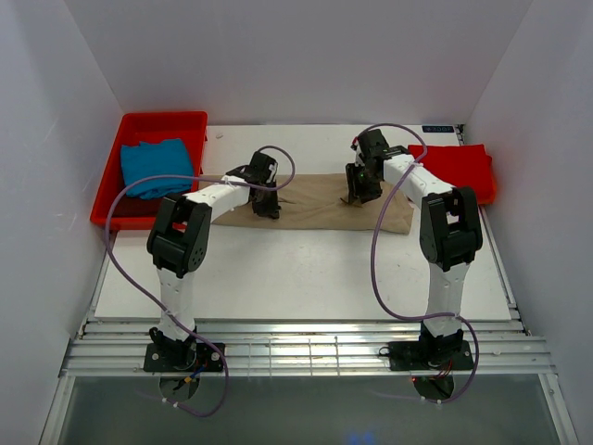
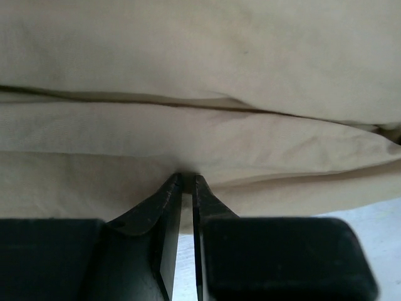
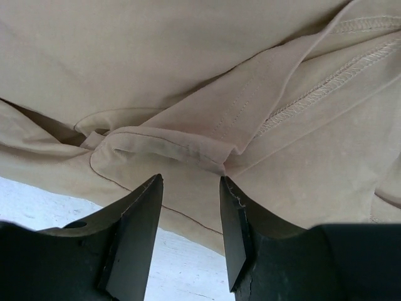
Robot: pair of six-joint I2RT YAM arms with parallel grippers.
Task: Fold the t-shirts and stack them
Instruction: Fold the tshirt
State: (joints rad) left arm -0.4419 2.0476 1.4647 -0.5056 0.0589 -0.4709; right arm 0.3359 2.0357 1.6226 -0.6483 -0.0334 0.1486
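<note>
The tan-beige t-shirt (image 1: pixel 315 206) lies partly folded as a long strip across the middle of the table. My left gripper (image 1: pixel 267 206) is at its left part. In the left wrist view the jaws (image 2: pixel 187 179) are nearly closed, pinching a folded edge of the tan cloth (image 2: pixel 200 63). My right gripper (image 1: pixel 358 195) is over the shirt's right part. It is open (image 3: pixel 191 179), with its tips touching a rumpled fold of the tan cloth (image 3: pixel 156 56) near a stitched hem. The blue t-shirt (image 1: pixel 156 167) lies folded in the red tray. The red t-shirt (image 1: pixel 454 167) lies at the far right.
The rigid red plastic tray (image 1: pixel 162 119) stands at the back left corner. White walls enclose the white table (image 1: pixel 296 269) on three sides. Purple cables loop from both arms over the table. A metal rail runs along the near edge.
</note>
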